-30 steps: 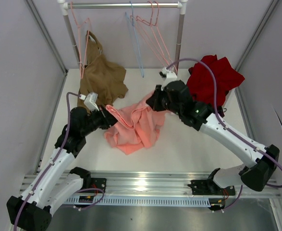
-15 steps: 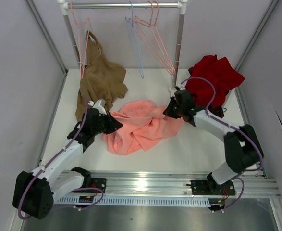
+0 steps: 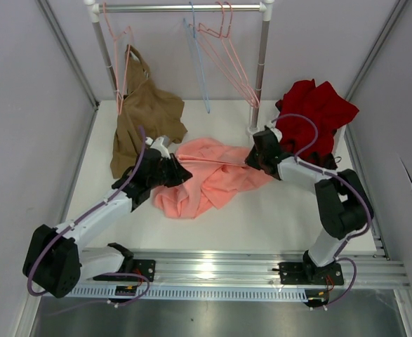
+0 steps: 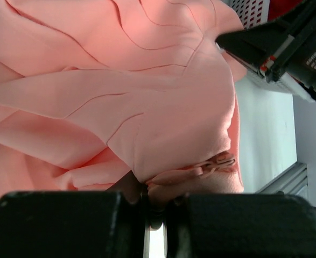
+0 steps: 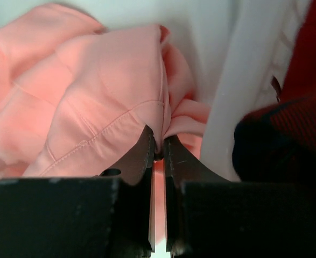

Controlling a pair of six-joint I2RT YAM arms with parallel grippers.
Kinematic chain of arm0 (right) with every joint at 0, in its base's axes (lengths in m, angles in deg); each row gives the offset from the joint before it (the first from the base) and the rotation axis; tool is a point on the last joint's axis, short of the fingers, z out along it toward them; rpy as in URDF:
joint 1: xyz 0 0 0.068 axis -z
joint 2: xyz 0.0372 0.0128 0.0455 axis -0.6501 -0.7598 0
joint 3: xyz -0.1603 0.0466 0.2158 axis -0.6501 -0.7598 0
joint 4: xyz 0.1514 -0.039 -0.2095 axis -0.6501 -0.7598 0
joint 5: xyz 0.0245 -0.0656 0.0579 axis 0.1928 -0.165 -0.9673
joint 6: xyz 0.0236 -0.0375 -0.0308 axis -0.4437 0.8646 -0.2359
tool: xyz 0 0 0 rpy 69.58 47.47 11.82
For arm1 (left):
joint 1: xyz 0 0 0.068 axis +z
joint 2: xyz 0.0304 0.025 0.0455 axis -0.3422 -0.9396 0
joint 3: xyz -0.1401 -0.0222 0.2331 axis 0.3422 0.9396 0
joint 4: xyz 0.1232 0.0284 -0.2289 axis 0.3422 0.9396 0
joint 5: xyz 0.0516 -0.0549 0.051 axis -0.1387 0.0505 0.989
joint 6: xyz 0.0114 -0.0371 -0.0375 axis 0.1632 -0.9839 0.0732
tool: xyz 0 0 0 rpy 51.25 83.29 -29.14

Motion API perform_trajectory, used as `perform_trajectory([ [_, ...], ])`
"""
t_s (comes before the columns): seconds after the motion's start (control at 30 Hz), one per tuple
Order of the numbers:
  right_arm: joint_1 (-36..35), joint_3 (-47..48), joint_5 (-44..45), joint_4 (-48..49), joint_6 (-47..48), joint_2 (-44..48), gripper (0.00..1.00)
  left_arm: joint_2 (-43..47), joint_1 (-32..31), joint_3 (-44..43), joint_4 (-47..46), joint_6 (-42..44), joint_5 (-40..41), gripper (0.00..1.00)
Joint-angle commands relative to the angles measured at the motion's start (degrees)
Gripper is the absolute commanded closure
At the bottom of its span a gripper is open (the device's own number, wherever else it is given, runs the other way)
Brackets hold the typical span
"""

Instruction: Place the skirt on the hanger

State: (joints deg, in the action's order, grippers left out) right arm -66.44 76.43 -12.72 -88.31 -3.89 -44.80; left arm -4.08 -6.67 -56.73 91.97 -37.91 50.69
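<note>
Skirt (image 3: 216, 179) stretched wider; left end effector (image 4: 147, 196), right end effector (image 5: 159, 146) both pinch it; left grip half-hidden.

Three garments: one salmon-pink skirt (image 3: 213, 179) at centre, one tan-brown garment (image 3: 146, 116) upper left, one dark red garment (image 3: 314, 112) upper right. Along the top, one light blue hanger (image 3: 200, 70) and seemingly three pink hangers (image 3: 224, 64).

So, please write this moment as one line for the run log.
left pincer: shut on skirt | right pincer: shut on skirt | skirt: lying on table | hanger: on rail, untouched
</note>
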Motion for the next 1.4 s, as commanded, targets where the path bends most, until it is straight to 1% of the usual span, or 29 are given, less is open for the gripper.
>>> perform_trajectory([
  [0.0,3.38,-6.37,12.70,-1.94,-3.13,7.14,1.00,-0.64,-1.62,-2.90,-3.09,0.15,1.70,1.00],
  [0.1,5.58,-9.45,14.29,-3.87,-3.40,12.50,1.00,-0.47,-2.59,-3.08,-2.91,0.24,1.96,1.00],
  [0.17,6.99,-10.25,12.72,-3.96,-2.79,14.70,1.00,-0.12,-2.94,-3.25,-2.65,0.41,2.31,1.00],
  [0.2,7.52,-10.34,11.84,-4.31,-2.53,14.97,1.00,-0.12,-2.94,-3.34,-2.47,0.50,2.31,1.00],
  [0.27,7.70,-9.90,12.97,-5.89,-1.65,15.41,1.00,-0.03,-2.94,-3.43,-1.60,0.68,2.66,1.00],
  [0.4,9.71,-11.83,12.11,-6.78,-2.00,18.92,1.00,1.28,-2.94,-3.52,0.77,1.29,4.06,1.00],
  [0.47,9.98,-12.27,13.06,-7.56,-1.74,20.33,1.00,1.64,-2.85,-3.52,1.66,1.56,4.95,1.00],
  [0.57,10.59,-12.80,14.38,-8.71,-1.21,22.53,1.00,1.46,-2.85,-3.52,1.57,1.56,3.64,1.00],
  [0.7,13.14,-14.90,14.83,-10.47,-1.56,25.08,1.00,-1.78,-3.03,-4.31,0.00,1.21,0.74,1.00],
  [0.8,15.68,-17.10,14.56,-10.82,-1.65,27.80,1.00,-3.81,-3.82,-5.10,-1.33,1.38,0.38,1.00],
  [0.9,18.23,-17.20,12.38,-10.82,-0.69,27.11,1.00,-5.48,-4.09,-5.71,-1.94,1.29,-0.06,1.00],
  [0.97,17.63,-16.23,11.14,-10.12,0.72,26.58,1.00,-5.92,-4.17,-5.89,-2.38,1.12,0.03,1.00],
  [1.03,13.69,-14.75,12.79,-9.06,1.25,26.66,1.00,-5.57,-4.17,-5.80,-2.03,1.20,0.64,1.00],
  [1.1,10.00,-12.55,15.51,-10.28,2.04,25.27,1.00,-4.52,-4.17,-5.80,-0.90,1.64,1.08,1.00],
  [1.13,6.94,-10.37,16.48,-10.38,2.31,24.47,1.00,-4.08,-4.17,-5.80,-0.28,1.91,2.30,1.00],
  [1.2,4.20,-7.99,14.23,-8.98,2.48,20.89,1.00,-2.59,-3.91,-5.89,2.09,2.52,4.49,1.00],
  [1.23,3.66,-7.97,13.34,-8.36,2.66,19.21,1.00,-2.15,-3.82,-5.89,2.71,2.61,4.51,1.00],
  [1.27,3.13,-5.88,13.33,-8.18,2.49,17.54,1.00,-1.71,-3.73,-5.89,2.98,2.70,5.47,1.00],
  [1.3,2.78,-5.08,13.42,-7.75,2.57,14.30,1.00,-1.44,-3.56,-5.80,3.76,2.70,5.74,1.00],
  [1.37,3.56,-2.71,12.02,-7.13,2.57,10.86,1.00,-1.87,-3.21,-6.59,4.56,2.87,6.26,1.00],
])
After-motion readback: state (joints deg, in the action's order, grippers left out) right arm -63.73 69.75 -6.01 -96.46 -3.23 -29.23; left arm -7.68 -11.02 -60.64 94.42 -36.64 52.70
